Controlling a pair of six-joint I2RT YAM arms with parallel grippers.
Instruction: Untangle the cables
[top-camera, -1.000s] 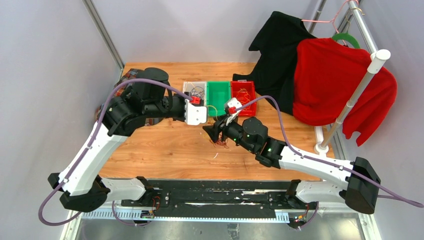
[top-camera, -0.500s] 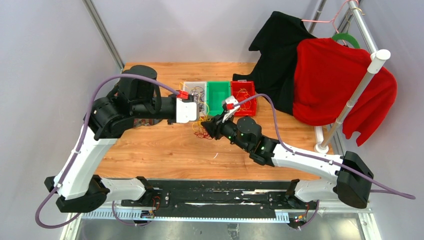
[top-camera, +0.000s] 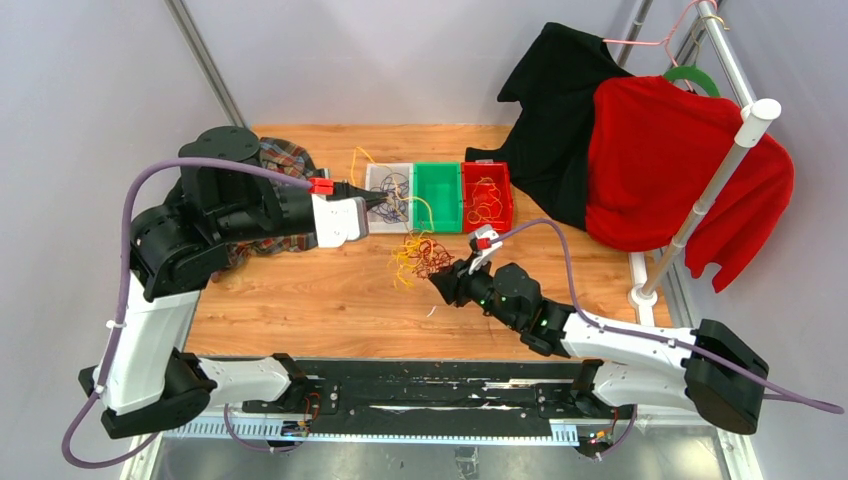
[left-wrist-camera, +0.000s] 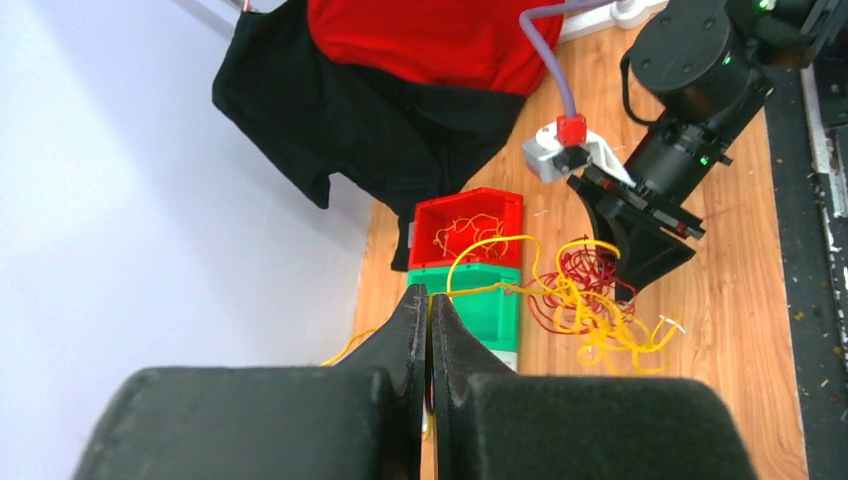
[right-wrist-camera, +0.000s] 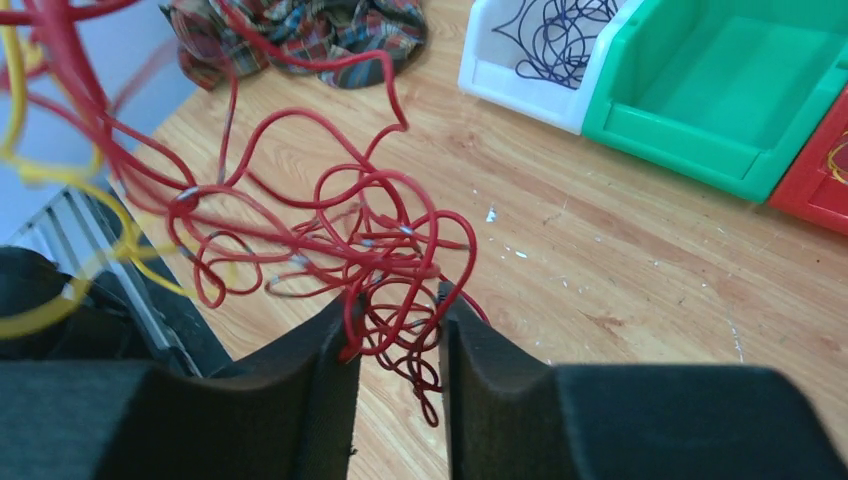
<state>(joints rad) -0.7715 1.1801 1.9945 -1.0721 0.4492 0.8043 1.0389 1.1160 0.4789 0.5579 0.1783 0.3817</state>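
Closest in, the right claw sits low over the surface. Its fingers are part-way closed with a wad of red loops wedged between them, touching both sides. Just past it is the cables tangle, red and yellow, mid-surface in front of the bins (can't tell how much of it actually rests on the wood). One yellow strand arcs from the tangle up to the left claw, whose fingers are pressed tight together on it, over the white bin. That bin has dark purple wires inside. Next to it is the green bin, then the red bin with yellow wires. A plaid cloth is bunched far left. A black shirt and a red shirt hang far right.
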